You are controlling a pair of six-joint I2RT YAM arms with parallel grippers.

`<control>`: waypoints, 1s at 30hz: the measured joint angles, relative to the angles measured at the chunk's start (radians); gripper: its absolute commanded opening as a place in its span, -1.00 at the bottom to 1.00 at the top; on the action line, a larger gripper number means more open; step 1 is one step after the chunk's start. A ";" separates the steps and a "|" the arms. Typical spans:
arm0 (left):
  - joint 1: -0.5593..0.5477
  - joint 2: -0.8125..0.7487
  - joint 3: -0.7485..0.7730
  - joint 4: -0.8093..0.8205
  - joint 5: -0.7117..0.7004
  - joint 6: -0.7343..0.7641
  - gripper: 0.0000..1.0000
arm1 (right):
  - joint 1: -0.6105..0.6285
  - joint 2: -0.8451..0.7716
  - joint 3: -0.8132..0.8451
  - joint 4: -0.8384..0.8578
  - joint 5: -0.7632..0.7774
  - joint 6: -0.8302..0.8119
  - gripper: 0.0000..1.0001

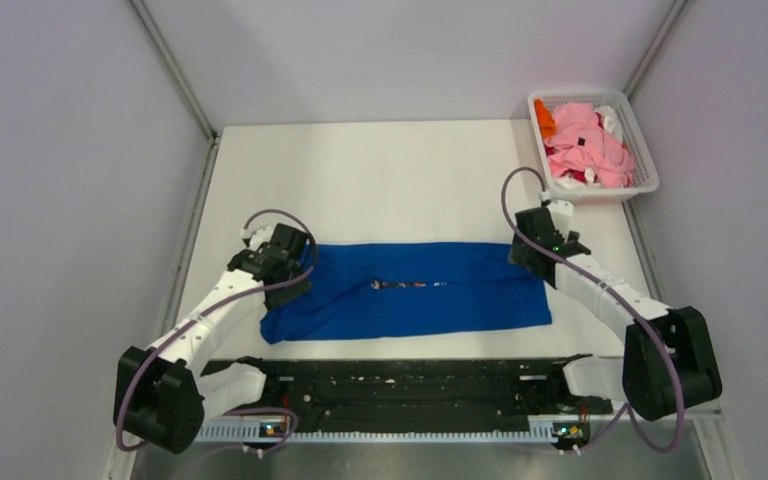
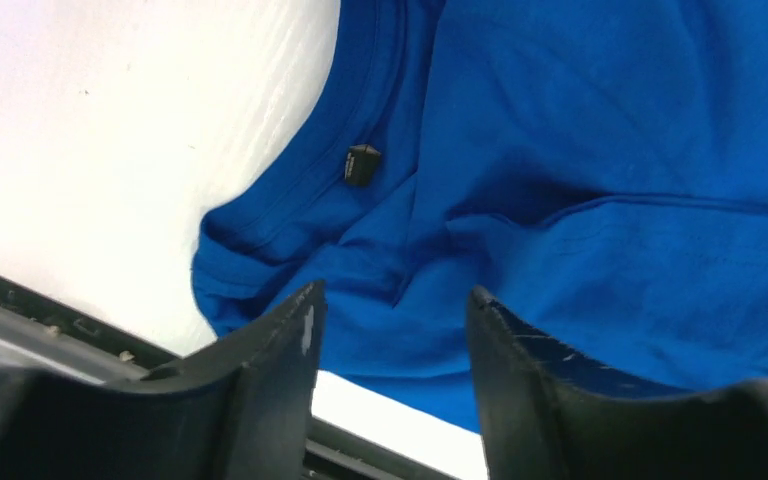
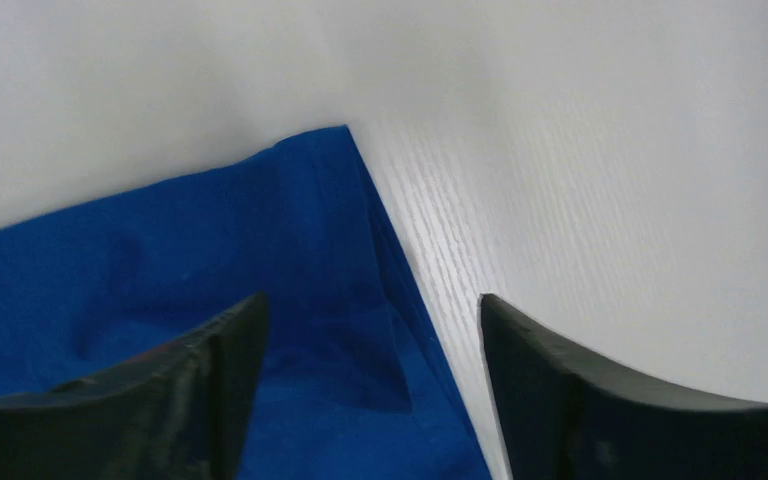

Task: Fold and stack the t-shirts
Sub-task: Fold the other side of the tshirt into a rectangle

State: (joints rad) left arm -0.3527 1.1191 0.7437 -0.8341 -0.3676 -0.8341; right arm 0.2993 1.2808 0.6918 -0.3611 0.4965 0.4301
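Observation:
A royal blue t-shirt lies folded into a long band across the white table, its print mostly hidden, a sliver of it showing at the central seam. My left gripper is open over the shirt's left end, where the collar and a small black tag show in the left wrist view. My right gripper is open over the shirt's far right corner, one finger above cloth, the other above bare table. Neither gripper holds anything. Pink, orange and white shirts lie in the basket.
A white lattice basket stands at the far right corner of the table. A black rail runs along the near edge between the arm bases. Grey walls close in on both sides.

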 measured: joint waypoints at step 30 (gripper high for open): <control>-0.064 0.338 0.136 0.345 0.383 0.167 0.98 | 0.001 -0.450 -0.090 0.032 -0.213 0.077 0.97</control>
State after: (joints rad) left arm -0.4164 1.4570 0.8799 -0.4889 0.0154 -0.6670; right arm 0.3004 0.8310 0.6022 -0.3294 0.2832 0.5072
